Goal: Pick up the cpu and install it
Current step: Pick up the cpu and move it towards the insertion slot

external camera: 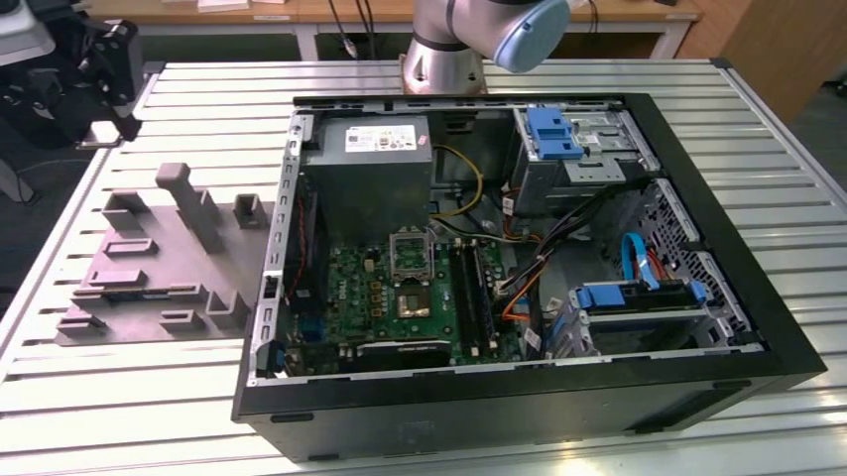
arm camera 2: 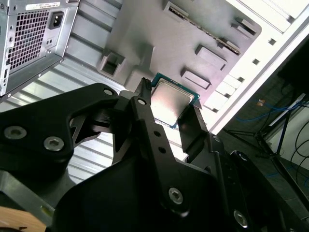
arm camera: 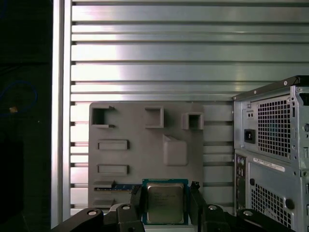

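The cpu [arm camera: 165,203] is a small square chip with a silvery metal top and a pale green rim. My gripper [arm camera: 165,207] is shut on it, one black finger on each of two opposite edges. In both wrist views the chip hangs well above the grey moulded tray [arm camera: 145,154]. In the second wrist view the cpu [arm camera 2: 173,100] sits tilted between the fingers [arm camera 2: 145,108] of the gripper [arm camera 2: 170,107], over the tray [arm camera 2: 183,34]. In the exterior view the green circuit board [external camera: 377,302] with its metal socket frame [external camera: 411,256] lies inside the open computer case [external camera: 530,397].
The grey tray [external camera: 146,263] with raised blocks lies on the slatted metal table [external camera: 119,397], at the exterior view's left of the case. The arm's base [external camera: 450,50] stands behind the case. Cables, drive bays and a power supply [external camera: 371,169] crowd the case interior. Case rear [arm camera: 275,154] is beside the tray.
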You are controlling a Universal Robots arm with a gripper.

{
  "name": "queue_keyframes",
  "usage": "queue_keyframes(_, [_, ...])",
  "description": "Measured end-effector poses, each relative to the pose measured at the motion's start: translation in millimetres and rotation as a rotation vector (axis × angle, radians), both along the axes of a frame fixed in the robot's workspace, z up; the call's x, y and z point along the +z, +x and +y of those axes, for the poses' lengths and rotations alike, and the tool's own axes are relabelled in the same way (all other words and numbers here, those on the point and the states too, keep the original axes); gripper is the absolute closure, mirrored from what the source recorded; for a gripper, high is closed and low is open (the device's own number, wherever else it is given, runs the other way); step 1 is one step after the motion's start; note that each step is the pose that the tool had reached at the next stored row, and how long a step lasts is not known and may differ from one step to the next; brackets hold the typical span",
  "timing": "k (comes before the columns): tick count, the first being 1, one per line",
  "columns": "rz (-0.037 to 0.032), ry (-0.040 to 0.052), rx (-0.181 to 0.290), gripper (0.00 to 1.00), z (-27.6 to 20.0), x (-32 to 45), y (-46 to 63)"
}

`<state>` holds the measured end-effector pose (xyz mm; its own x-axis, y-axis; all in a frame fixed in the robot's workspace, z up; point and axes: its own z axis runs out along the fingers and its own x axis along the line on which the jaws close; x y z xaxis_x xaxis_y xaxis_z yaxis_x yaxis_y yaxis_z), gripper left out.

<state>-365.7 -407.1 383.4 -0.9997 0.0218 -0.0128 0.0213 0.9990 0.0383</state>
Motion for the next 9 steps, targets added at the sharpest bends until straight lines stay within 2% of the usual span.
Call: queue_keyframes(9, [0.0000,0.0000,0.000,0.53,0.0,0.0,1.7])
